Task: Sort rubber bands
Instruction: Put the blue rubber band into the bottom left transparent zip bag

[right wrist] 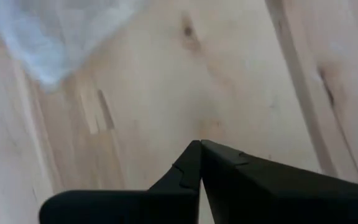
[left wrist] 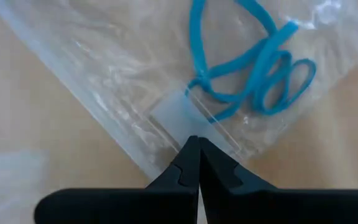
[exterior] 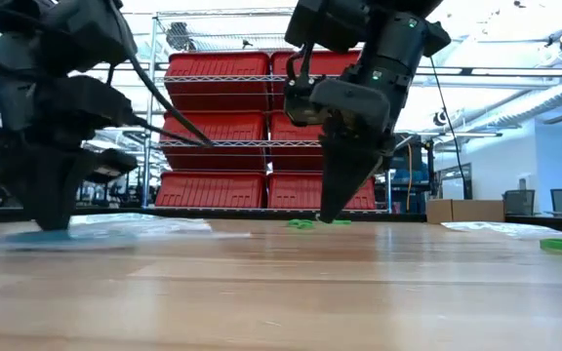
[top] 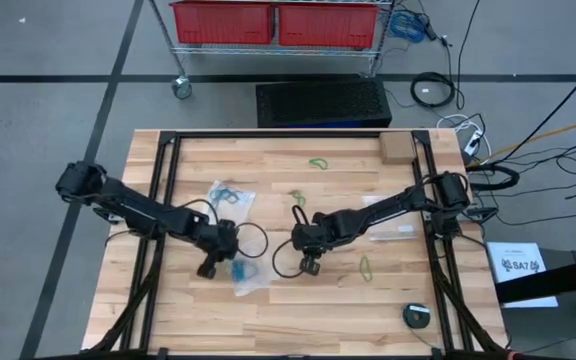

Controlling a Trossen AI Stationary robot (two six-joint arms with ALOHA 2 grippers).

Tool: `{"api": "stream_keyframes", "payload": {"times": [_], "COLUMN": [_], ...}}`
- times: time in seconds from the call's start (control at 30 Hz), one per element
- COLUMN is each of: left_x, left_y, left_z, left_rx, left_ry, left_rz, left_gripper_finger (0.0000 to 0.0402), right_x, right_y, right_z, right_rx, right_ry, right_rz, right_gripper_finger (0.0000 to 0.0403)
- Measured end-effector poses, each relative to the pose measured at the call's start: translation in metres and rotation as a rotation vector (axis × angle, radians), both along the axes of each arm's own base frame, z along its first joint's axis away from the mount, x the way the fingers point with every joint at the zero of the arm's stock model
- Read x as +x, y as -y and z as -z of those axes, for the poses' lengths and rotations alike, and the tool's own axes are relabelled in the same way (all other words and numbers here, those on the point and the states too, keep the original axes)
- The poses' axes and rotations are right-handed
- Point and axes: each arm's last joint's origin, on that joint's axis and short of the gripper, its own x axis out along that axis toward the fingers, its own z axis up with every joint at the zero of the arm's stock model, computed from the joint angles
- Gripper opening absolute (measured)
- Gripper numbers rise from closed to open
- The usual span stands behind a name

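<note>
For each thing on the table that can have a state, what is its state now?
Left gripper: shut, tips at the edge of a clear bag.
Right gripper: shut, over bare wood, holding nothing.
Clear bag: lying flat, blue rubber bands inside.
Green rubber bands: loose on the table, unsorted.

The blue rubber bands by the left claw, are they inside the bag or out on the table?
Inside. In the left wrist view the blue rubber bands lie under the clear bag's plastic, just beyond the shut left gripper.
</note>
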Motion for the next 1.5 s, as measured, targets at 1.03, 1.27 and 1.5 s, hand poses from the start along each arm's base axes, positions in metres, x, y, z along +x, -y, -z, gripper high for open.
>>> {"api": "stream_keyframes", "payload": {"times": [1.03,1.27,1.5], "left_x": [0.073,0.069,0.045], "left_y": [0.006,0.016,0.021], "left_z": [0.000,0.005,-0.016], "left_rx": [0.211,0.257,0.334], "left_ry": [0.333,0.300,0.256], "left_rz": [0.055,0.209,0.301], "left_gripper_finger": [0.0005,0.0005,0.0005], "right_x": [-0.025,-0.039,-0.070], "right_y": [0.000,-0.007,-0.002], "right_z": [-0.031,-0.042,-0.084], "right_rx": [-0.196,-0.213,-0.267], "right_ry": [-0.053,-0.107,-0.082], "right_rz": [0.011,-0.030,-0.032], "right_gripper_finger": [0.0000,0.0000,0.0000]}}
